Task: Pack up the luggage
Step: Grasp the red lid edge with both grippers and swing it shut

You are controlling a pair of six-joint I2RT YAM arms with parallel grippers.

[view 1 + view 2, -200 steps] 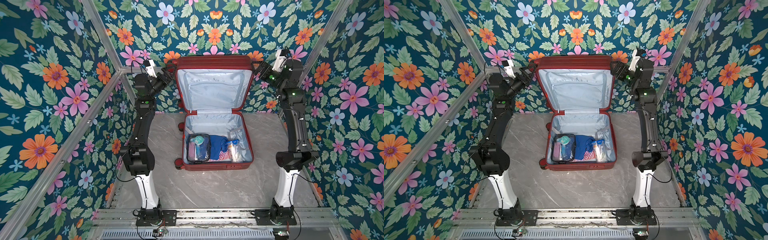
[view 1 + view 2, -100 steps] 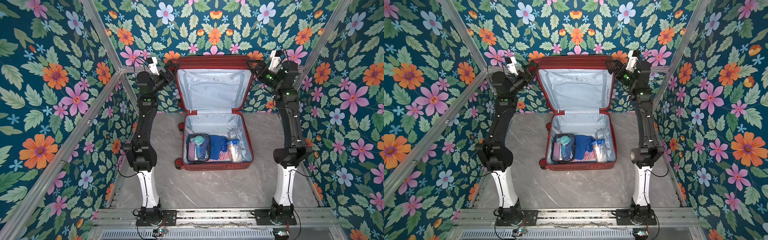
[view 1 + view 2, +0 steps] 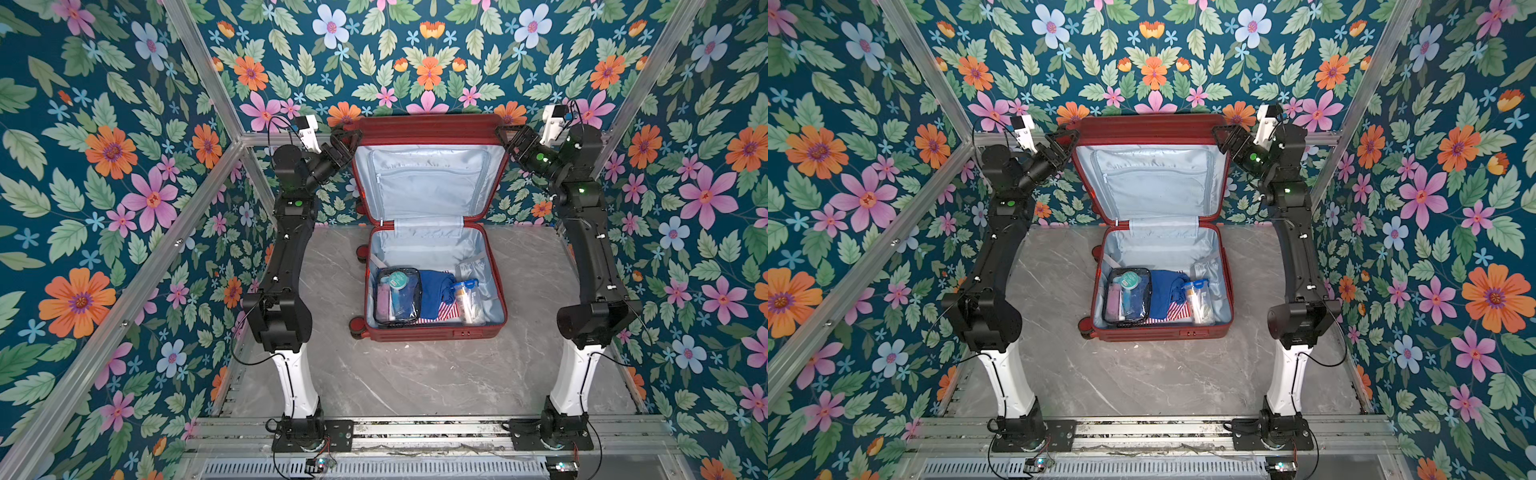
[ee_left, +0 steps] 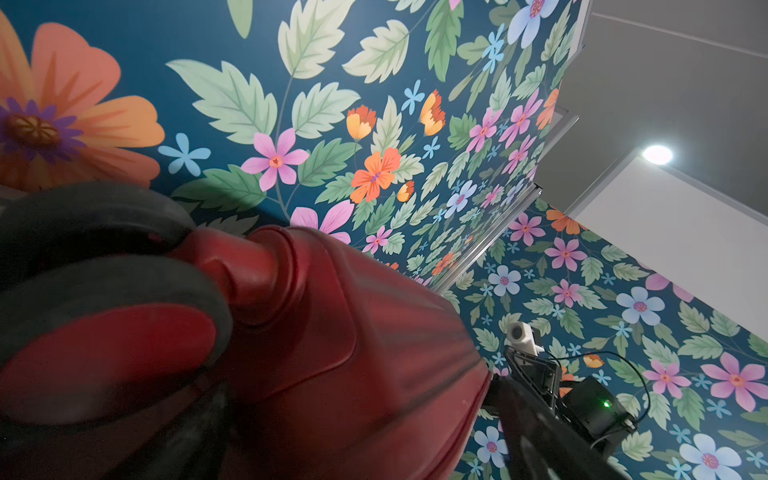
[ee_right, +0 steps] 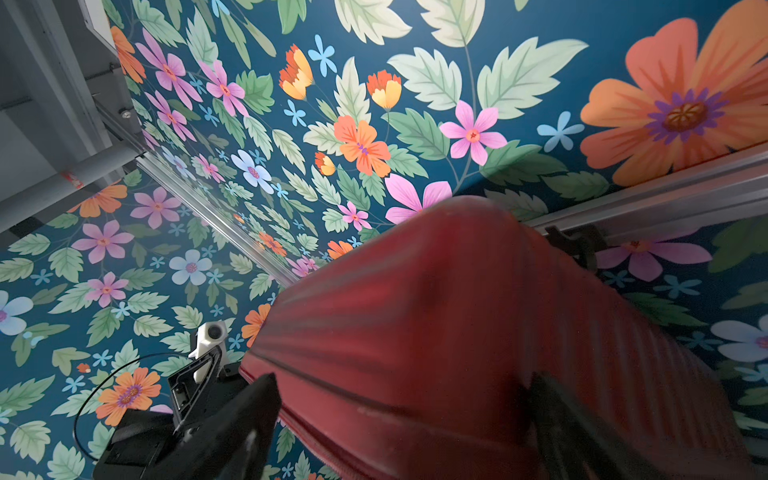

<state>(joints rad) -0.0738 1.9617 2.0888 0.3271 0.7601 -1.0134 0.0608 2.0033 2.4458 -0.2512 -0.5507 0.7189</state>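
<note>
The luggage [image 3: 432, 332], a big dark-red ribbed hard-shell suitcase with pale silvery-blue lining, lies open in the middle of the grey marble-patterned tabletop [image 3: 395, 374]. Its base is flat. Its red-shelled lid [image 3: 428, 124] stands nearly upright against the floral back wall [image 3: 428, 70], lining towards the robot. The hinge runs across the far side of the base and the lock side faces the robot. I judge the case's long axis to run left to right, with the red caster wheels [image 3: 358, 328] at the robot's left end.

In the near half of the base lie a clear zip toiletry pouch [image 3: 397, 295], a crumpled blue cloth [image 3: 436, 286], a red-and-white striped cloth [image 3: 446, 311] and a clear plastic bag with a bottle [image 3: 467, 297] (all below the rim, as far as a top view shows).

The black left gripper [image 3: 348, 139] is at the lid's upper left corner and the black right gripper [image 3: 508, 139] at its upper right. Both have their jaws spread wide astride the shell. In the right wrist view a dark finger [image 5: 253, 411] sits by the lid's zip edge, but the blur hides whether the pads press the shell, so I cannot call it a grasp.

Packing looks done, and the step in hand seems to be closing the lid. The next move calls for both arms to take the corners and swing the lid forward and down about the hinge together, so it does not twist.
</note>
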